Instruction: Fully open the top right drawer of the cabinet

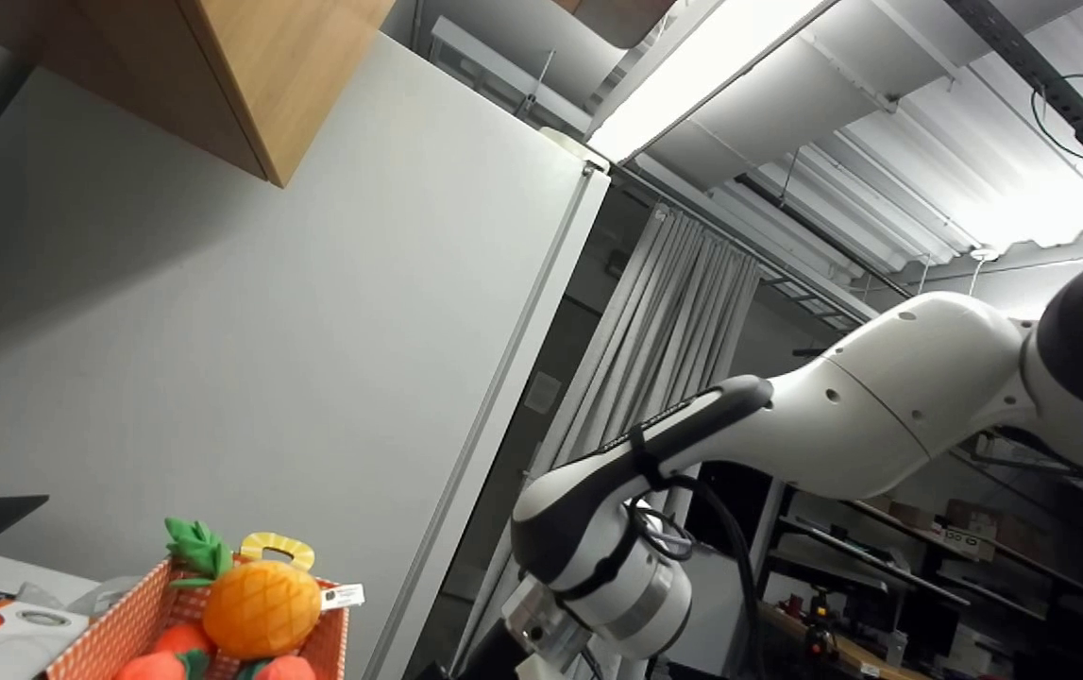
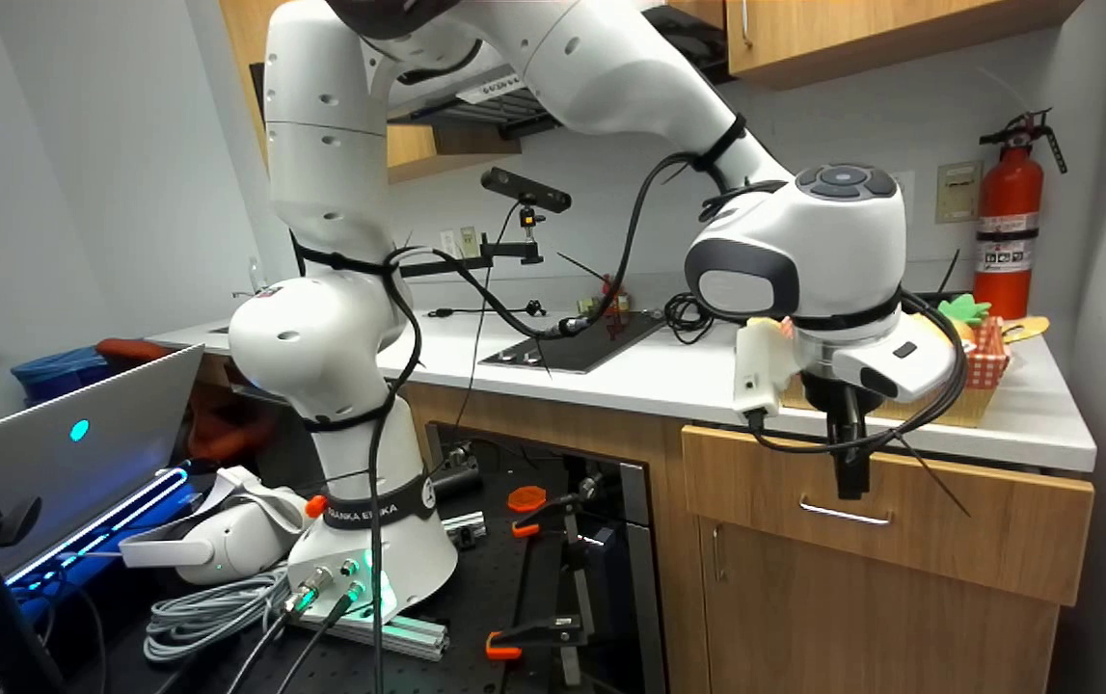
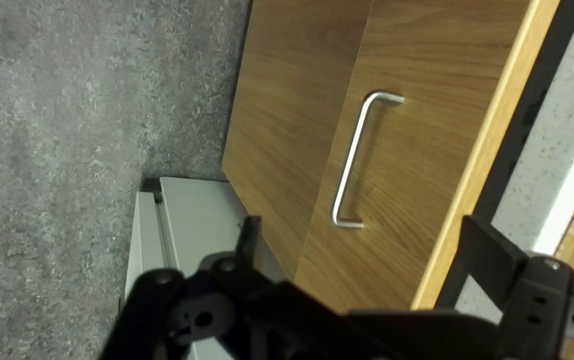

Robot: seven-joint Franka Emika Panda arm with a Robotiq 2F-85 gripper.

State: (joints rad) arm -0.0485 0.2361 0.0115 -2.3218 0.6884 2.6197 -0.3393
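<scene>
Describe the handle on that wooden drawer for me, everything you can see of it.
The handle is a slim, shiny silver bar, metal by its look, bent at both ends into short legs that meet the wood-grain drawer front. It runs lengthwise along that front, below the white countertop, and throws a faint shadow. The open gripper appears clear of it.

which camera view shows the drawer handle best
The wrist view: there the drawer handle appears large and whole, with nothing in front of it. In an exterior view the drawer handle is only a small, thin bar. No further view shows it.
</scene>
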